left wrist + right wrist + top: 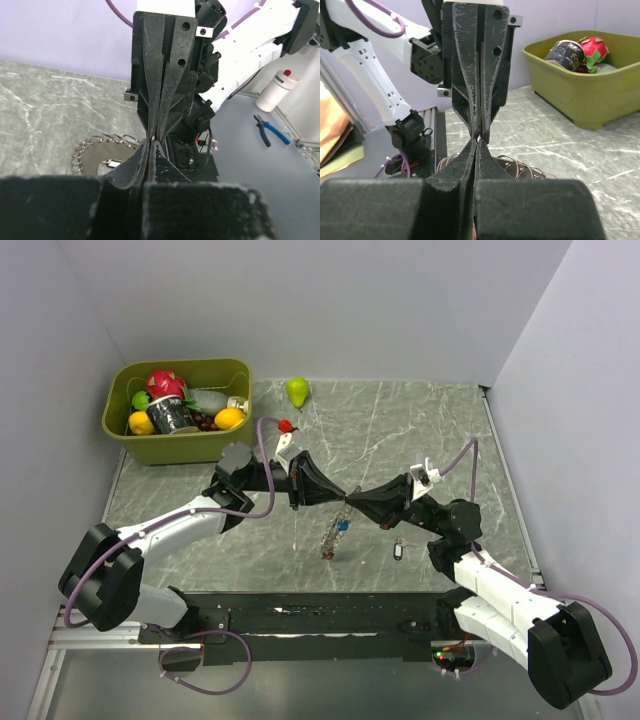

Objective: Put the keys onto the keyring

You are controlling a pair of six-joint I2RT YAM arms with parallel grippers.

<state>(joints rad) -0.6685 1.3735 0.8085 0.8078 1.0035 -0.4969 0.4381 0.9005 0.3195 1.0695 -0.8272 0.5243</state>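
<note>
We see the left gripper [342, 497] and right gripper [353, 500] with fingers pressed fully together, meeting tip to tip above the middle of the table [400, 420]; we cannot tell whether either nips anything. The keyring [334, 533], keys [342, 525] clustered along it, runs from just under those tips toward the near edge. One more tagged key [398, 551] lies apart, nearer the right edge.

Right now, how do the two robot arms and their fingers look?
The left arm and right arm have white shells with black joints and bases, each trailed by a purple cable. The fingers are matte black, long, tapering wedges with scuffed faces and screw holes.
</note>
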